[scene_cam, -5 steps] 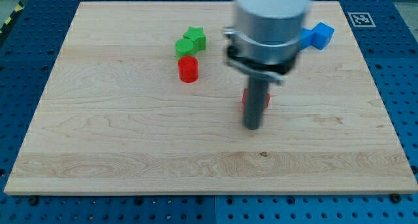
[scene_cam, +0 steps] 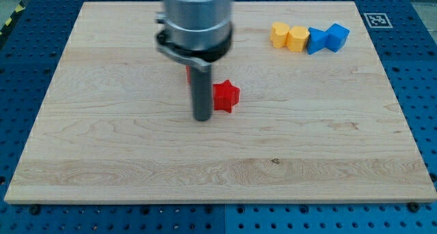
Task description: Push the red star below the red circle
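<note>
The red star [scene_cam: 226,96] lies on the wooden board [scene_cam: 102,159] a little left of the middle. My tip [scene_cam: 203,117] rests on the board just left of the star, close to or touching its left side. The rod and the arm body above it hide most of the red circle; only a thin red sliver [scene_cam: 187,73] shows at the rod's left edge, up and left of the star. The green blocks seen earlier are hidden behind the arm.
Two yellow blocks [scene_cam: 279,34] [scene_cam: 298,38] and two blue blocks [scene_cam: 317,40] [scene_cam: 336,36] stand in a row at the view's top right. The board's edges border a blue perforated table.
The arm has moved to the view's left. The red star has moved left with it, and now shows right of the rod. The arm now covers the red circle and green blocks; the yellow blocks show.
</note>
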Available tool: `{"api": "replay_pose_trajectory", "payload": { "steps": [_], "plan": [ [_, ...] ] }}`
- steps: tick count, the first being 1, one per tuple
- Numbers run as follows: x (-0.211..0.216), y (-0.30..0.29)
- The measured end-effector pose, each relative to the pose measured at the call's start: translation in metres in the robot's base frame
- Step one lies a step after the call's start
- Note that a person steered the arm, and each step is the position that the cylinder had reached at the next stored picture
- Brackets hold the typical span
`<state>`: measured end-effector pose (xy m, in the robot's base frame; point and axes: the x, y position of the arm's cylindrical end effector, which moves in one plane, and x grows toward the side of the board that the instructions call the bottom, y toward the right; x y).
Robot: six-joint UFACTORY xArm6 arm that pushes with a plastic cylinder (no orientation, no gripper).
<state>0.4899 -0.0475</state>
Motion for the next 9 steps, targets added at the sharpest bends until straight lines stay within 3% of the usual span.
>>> {"api": "replay_pose_trajectory", "payload": {
  "steps": [1,2,3,4,6,8,9],
  "plan": [
    [0.001,0.005],
    [0.016,0.055],
    [0.003,0.097],
    [-0.03,0.101],
    [-0.035,0.05],
    [0.041,0.052],
    [0.049,0.014]
  ]
}}
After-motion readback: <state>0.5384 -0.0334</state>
